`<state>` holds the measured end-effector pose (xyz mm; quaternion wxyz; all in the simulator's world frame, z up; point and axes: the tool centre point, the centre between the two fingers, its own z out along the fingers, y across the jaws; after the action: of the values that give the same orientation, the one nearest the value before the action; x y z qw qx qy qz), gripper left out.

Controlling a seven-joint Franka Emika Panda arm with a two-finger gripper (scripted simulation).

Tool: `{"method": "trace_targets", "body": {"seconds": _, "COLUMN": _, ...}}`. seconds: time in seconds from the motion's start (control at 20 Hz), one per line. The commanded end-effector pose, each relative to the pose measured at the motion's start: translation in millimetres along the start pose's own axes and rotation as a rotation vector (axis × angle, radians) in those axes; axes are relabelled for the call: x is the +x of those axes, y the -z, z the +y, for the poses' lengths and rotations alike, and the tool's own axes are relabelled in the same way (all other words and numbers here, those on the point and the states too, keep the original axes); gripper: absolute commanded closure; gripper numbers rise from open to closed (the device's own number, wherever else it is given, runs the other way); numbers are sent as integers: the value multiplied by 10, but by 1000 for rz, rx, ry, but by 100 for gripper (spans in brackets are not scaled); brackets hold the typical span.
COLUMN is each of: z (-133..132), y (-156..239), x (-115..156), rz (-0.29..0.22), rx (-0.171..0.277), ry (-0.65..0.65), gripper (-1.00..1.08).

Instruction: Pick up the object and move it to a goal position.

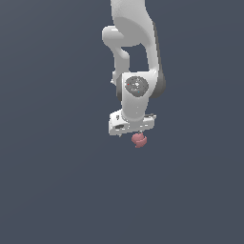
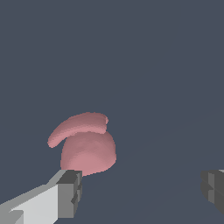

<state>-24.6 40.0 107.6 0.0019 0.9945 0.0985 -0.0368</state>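
Flat dark slate-blue ground fills both views, no edges or goal marker that we can find. We see the white Franka arm w/ its gripper (image 1: 136, 129) hanging at centre of the exterior view, and the small matte pinkish-red lumpy blob (image 1: 139, 139) pokes out just below it. In the wrist view the blob (image 2: 86, 146) sits by one grey pad (image 2: 70, 192); the other pad is well apart at the frame's lower right, so the claw is spread, pinching nothing. We judge this the approach/align step: next calls for centring the blob between the pads, then closing. Fingers are hidden in the exterior view; whether the near pad touches the blob, can't tell.
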Motion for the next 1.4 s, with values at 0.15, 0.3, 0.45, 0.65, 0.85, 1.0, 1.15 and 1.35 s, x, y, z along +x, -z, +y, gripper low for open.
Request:
{"method": "trace_targets", "body": {"seconds": 0.15, "z": -297, "y": -104, "x": 56, "rz": 41, "rx": -8, "ry": 155, "gripper": -92}}
{"method": "trace_targets", "body": {"seconds": 0.3, "z": -414, "y": -142, "x": 73, "rz": 57, "rx": -11, "ry": 215, "gripper": -92}}
{"method": "trace_targets", "body": {"seconds": 0.45, "z": -491, "y": -165, "x": 82, "rz": 68, "rx": -13, "ry": 254, "gripper": -92}}
{"method": "trace_targets", "body": {"seconds": 0.65, "z": -528, "y": -177, "x": 86, "rz": 73, "rx": -14, "ry": 273, "gripper": -92}}
{"method": "trace_targets", "body": {"seconds": 0.85, "z": -521, "y": -204, "x": 85, "rz": 70, "rx": -13, "ry": 267, "gripper": -92}}
{"method": "trace_targets", "body": {"seconds": 1.0, "z": -521, "y": -295, "x": 89, "rz": 71, "rx": -13, "ry": 268, "gripper": -92}}
{"method": "trace_targets", "body": {"seconds": 1.15, "z": -525, "y": -443, "x": 95, "rz": 72, "rx": -13, "ry": 270, "gripper": -92}}
{"method": "trace_targets", "body": {"seconds": 1.35, "z": -528, "y": -611, "x": 106, "rz": 72, "rx": -13, "ry": 273, "gripper": -92}}
